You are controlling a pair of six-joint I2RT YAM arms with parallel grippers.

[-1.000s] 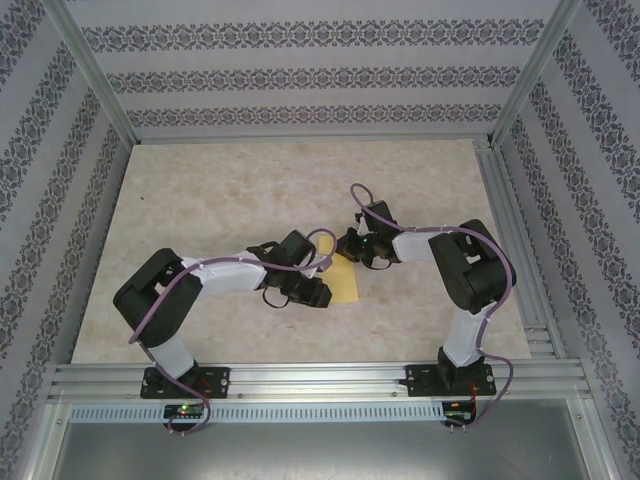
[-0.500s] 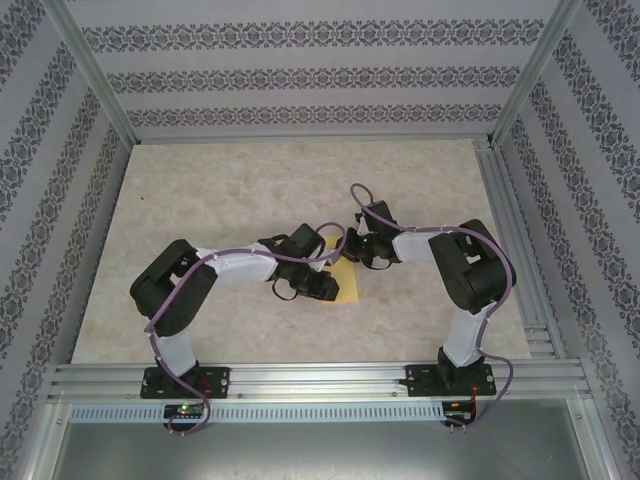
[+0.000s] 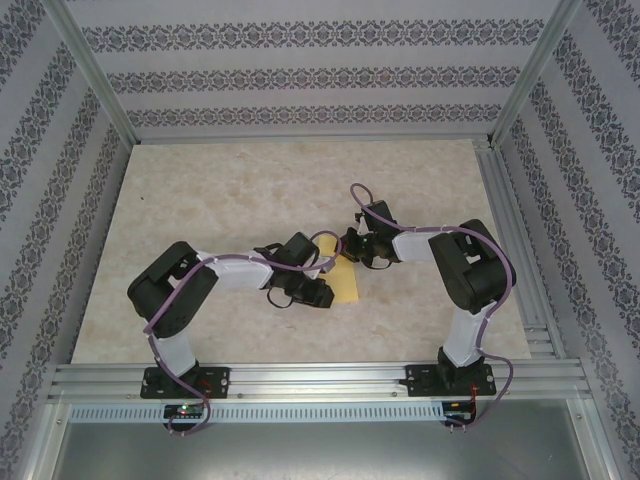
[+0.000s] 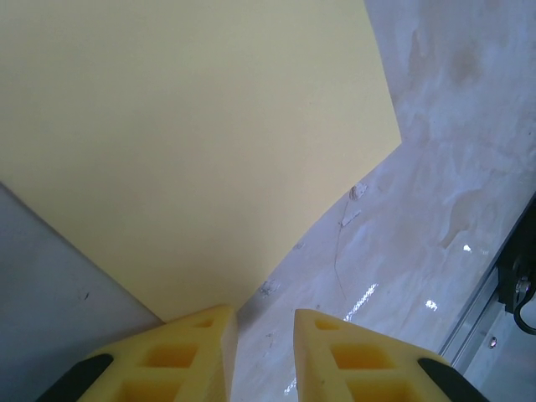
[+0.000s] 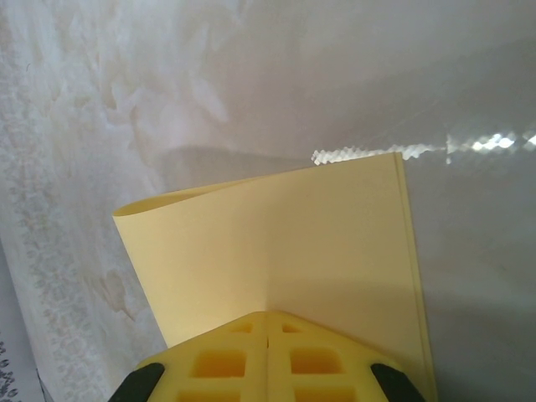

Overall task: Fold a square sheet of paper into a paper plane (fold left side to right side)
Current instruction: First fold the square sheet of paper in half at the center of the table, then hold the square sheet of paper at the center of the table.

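Near the middle of the tabletop [image 3: 200, 200] lies the square sheet of paper [image 5: 335, 243], doubled over. It is probably light, floppy and easily creased, so grip its loose edges. The right tool [image 5: 266, 335] is clenched at its edge. The left tool [image 4: 261, 335] is slightly parted and empty.

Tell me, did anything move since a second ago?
The left gripper edged a little toward the paper, with the left arm swinging in behind it. Nothing was grabbed or let go. The right gripper stayed pinched shut on the folded paper, which lay where it was.
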